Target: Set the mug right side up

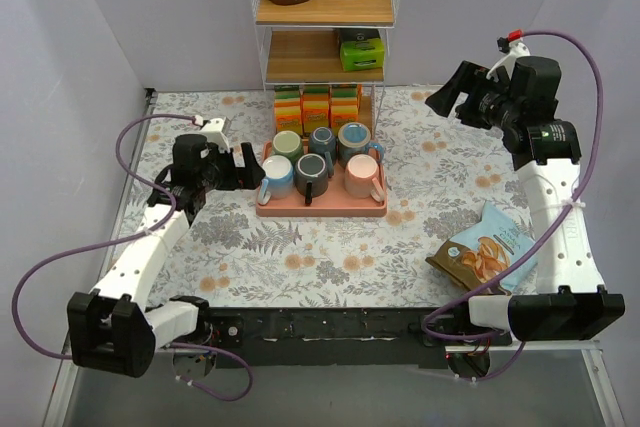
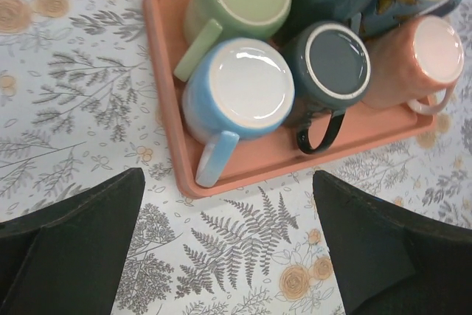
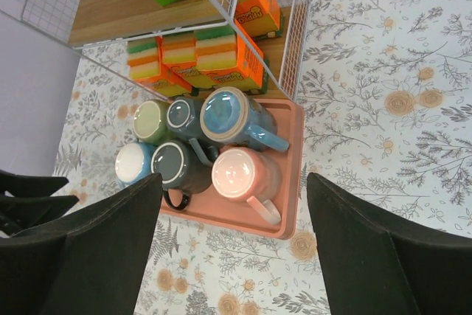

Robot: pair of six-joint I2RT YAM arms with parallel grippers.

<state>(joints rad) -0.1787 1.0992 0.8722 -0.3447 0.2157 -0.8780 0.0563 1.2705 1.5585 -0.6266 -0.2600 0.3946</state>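
A salmon tray (image 1: 320, 210) holds several mugs, all showing flat bases upward. In the front row stand a light blue mug (image 1: 279, 175), a dark grey mug (image 1: 311, 174) and a pink mug (image 1: 362, 177). Behind them are a green mug (image 1: 288, 144), a teal mug (image 1: 322, 141) and a blue mug (image 1: 354, 137). My left gripper (image 1: 252, 167) is open and empty just left of the tray, with the light blue mug (image 2: 238, 91) ahead of its fingers. My right gripper (image 1: 447, 97) is open and empty, raised at the far right, looking down on the pink mug (image 3: 243, 173).
A wire shelf (image 1: 325, 17) stands behind the tray, with orange sponge packs (image 1: 318, 105) on its bottom shelf, a green box (image 1: 361, 50) on the middle shelf and jars on top. A snack bag (image 1: 485, 252) lies at the front right.
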